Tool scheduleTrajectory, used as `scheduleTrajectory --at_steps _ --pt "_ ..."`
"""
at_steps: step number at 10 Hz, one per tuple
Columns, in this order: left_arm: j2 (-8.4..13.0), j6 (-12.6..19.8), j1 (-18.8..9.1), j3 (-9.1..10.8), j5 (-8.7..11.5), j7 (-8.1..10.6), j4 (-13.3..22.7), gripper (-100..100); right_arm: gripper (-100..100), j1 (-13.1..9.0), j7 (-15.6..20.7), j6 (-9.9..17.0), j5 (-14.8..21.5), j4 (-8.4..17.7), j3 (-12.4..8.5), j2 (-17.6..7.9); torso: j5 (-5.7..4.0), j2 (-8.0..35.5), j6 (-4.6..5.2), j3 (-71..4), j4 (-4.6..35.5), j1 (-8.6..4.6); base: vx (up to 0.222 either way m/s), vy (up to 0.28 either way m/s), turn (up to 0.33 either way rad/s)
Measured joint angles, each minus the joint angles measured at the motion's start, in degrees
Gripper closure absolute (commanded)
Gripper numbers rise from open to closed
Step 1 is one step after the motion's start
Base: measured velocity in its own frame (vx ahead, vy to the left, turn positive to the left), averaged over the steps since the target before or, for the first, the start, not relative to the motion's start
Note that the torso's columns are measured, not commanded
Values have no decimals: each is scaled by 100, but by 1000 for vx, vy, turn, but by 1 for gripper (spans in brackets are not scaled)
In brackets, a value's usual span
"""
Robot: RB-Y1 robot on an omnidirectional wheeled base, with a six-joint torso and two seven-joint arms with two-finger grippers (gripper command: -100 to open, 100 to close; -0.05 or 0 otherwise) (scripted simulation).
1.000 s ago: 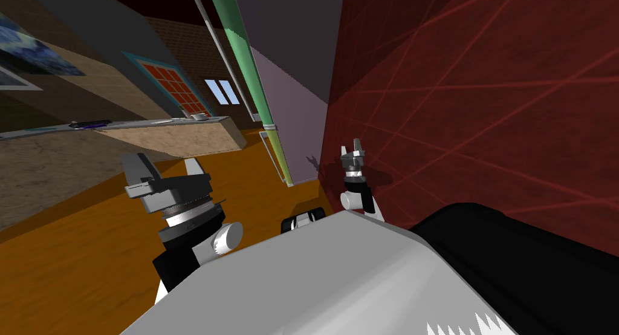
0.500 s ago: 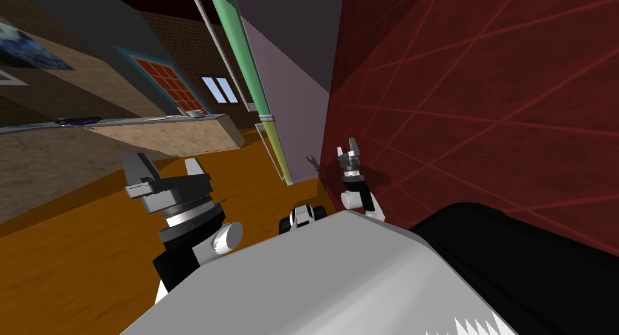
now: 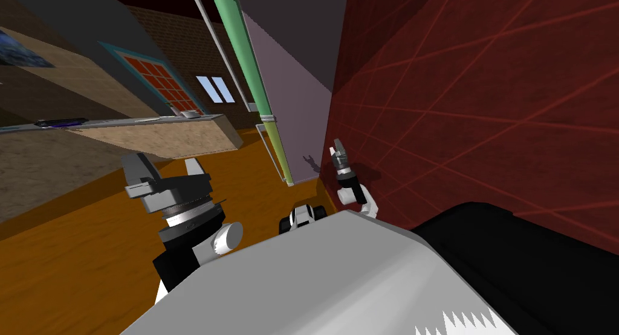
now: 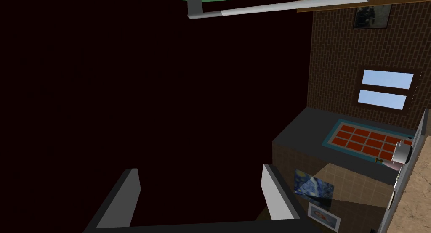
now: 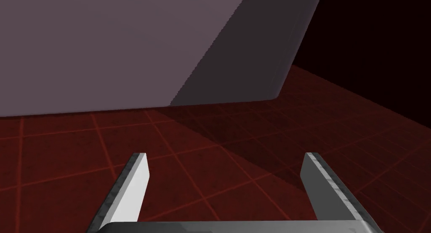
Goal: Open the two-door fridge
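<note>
Head view has the left gripper [image 3: 168, 168] in the lower left of the frame, over the orange floor [image 3: 72, 265], with its two fingers standing well apart. At the centre the fridge [image 3: 290, 107] rises to the top edge, a pale mauve body with a green front [image 3: 243, 53] on its left side. Just right of it the right gripper [image 3: 337, 149] is near the dark red wall [image 3: 483, 107], and the right wrist view shows its fingers [image 5: 137, 180] apart too.

Floor [image 3: 90, 259] wood-grained; red wall [image 3: 483, 107] tiled, matt; far wall [image 4: 336, 54] brick.
</note>
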Motion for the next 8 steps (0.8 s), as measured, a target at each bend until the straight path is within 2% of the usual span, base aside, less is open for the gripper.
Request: scheduleTrajectory --at_steps 2,4,6,7,8 --pt "0 0 0 0 0 0 0 0 -100 -303 303 208 319 138 110 -143 -3 -1 1 -1 -1 -11 89 112 -77" --pt "0 0 0 0 0 0 0 0 -100 -622 661 341 691 375 306 -193 -2 8 0 4 2 -7 59 102 -46" --pt "1 0 0 0 0 0 0 0 -100 -826 935 419 954 525 404 -227 -7 17 1 11 5 -24 47 79 -61" --pt "0 0 0 0 0 0 0 0 -100 -1002 1101 465 1125 676 475 -257 -3 2 0 2 1 -6 57 87 -31" --pt "0 0 0 0 0 0 0 0 -100 -1065 1214 515 1227 701 515 -277 -1 1 0 0 0 -7 56 82 -61"
